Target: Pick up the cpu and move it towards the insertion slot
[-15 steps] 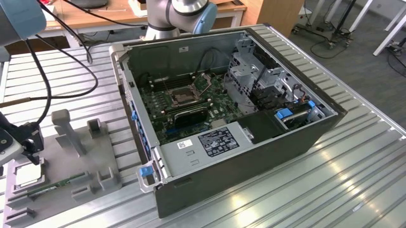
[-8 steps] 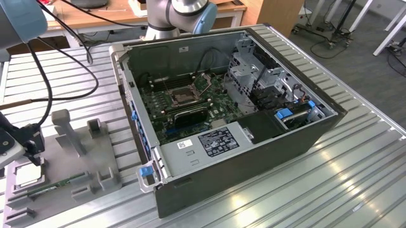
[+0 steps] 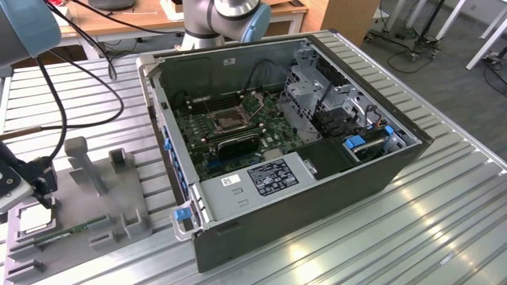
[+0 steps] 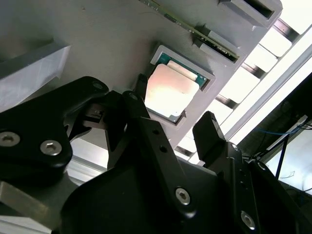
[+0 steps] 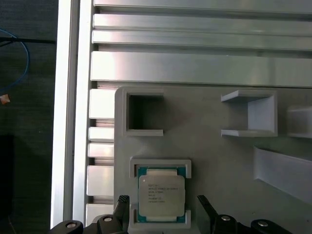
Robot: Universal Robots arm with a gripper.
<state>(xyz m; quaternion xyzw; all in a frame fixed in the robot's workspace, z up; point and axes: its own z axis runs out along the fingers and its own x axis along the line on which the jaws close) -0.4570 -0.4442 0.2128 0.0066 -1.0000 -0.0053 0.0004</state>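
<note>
1. Cpu (image 5: 161,195): lies flat, metal face up, in a square recess of the grey fixture plate (image 5: 204,161).
2. End effector (image 5: 162,202): just above the plate. Its fingers (image 5: 123,201) are spread, one on each side of the cpu, pinching nothing.
3. Insertion slot (image 3: 231,120): inside the open computer case (image 3: 317,199), well apart from the plate, toward the exterior view's right.
4. Bench (image 3: 443,196): slatted metal, carrying the plate and the case.
</note>
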